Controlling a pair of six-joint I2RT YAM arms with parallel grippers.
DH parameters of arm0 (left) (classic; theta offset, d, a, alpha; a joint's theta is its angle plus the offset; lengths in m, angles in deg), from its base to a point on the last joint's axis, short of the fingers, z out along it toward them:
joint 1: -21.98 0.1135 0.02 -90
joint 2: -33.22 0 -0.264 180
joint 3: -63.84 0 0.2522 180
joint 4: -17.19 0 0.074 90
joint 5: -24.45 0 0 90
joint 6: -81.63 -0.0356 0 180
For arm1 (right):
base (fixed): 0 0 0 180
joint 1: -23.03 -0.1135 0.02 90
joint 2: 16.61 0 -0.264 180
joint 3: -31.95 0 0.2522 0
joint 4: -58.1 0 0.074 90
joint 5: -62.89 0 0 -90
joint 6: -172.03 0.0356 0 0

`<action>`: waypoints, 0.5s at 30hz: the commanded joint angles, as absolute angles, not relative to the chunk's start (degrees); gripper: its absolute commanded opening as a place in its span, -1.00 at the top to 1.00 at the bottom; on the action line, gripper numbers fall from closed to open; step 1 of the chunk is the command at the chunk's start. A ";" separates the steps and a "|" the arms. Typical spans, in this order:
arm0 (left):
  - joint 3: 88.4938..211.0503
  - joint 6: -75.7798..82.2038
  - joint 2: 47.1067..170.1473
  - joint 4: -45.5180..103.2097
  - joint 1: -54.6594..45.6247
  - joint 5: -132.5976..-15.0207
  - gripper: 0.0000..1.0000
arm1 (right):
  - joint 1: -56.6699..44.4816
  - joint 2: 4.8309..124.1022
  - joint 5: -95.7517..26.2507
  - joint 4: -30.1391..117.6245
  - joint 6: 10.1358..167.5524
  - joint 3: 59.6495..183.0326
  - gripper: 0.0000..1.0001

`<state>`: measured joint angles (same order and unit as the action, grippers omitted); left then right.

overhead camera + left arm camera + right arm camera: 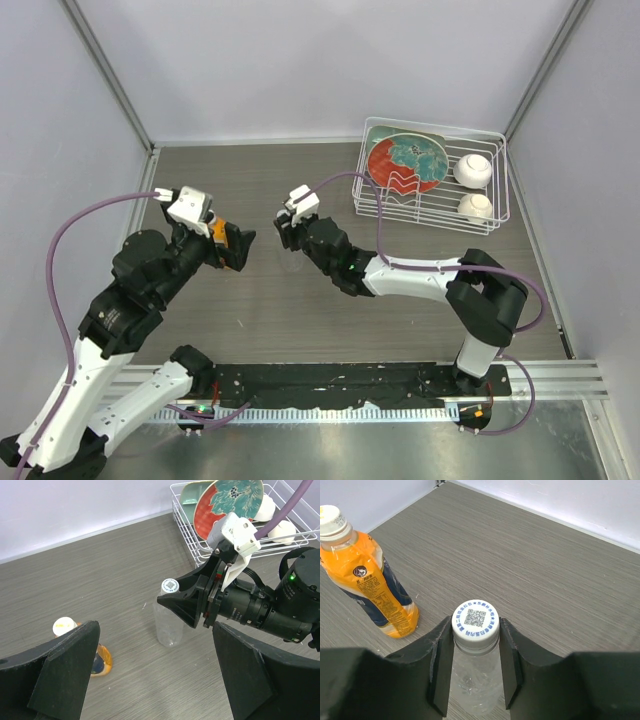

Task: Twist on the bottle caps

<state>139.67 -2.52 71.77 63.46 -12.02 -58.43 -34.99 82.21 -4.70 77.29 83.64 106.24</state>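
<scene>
At the near edge of the desk (250,330), a black strip (350,385) holds the two arm bases. The desk top is grey-brown with thin wood lines. Pale walls (300,70) stand on three sides, and there are metal posts in the far corners.

The left arm (120,300) bends in from the left. The left jaws are spread wide and hold nothing. The right arm (420,278) reaches in from the right toward the middle of the desk. The right jaws are opening around the white cap (475,621), with one finger on each side of it. That cap sits on top of the clear bottle (470,680), which stands upright near the middle of the desk. It is not clear how tight the cap is.

The orange bottle (375,590) stands upright near the clear one, on the left arm's side, and the two do not touch. Its cream cap (331,521) sits on its top.

Far back on the right, a white wire rack (500,215) holds a red-and-teal plate (405,165) standing on its edge and two white bowls (472,170).

From the top view the bottles are hard to see, because the arms cover them. The right wrist view shows a little square code printed on the white cap. The left wrist view shows both bottles and the rack together, with the orange bottle half hidden behind a finger.
</scene>
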 commanded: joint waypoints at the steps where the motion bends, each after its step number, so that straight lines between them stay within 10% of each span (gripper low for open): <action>1: 141.94 -2.39 72.33 63.29 -12.12 -57.02 -0.99 | -34.89 82.62 -4.43 75.72 85.46 107.58 0.04; 15: 141.41 -2.74 72.16 62.59 -12.21 -55.35 -0.99 | -34.98 79.45 -5.66 73.52 83.26 108.54 -0.45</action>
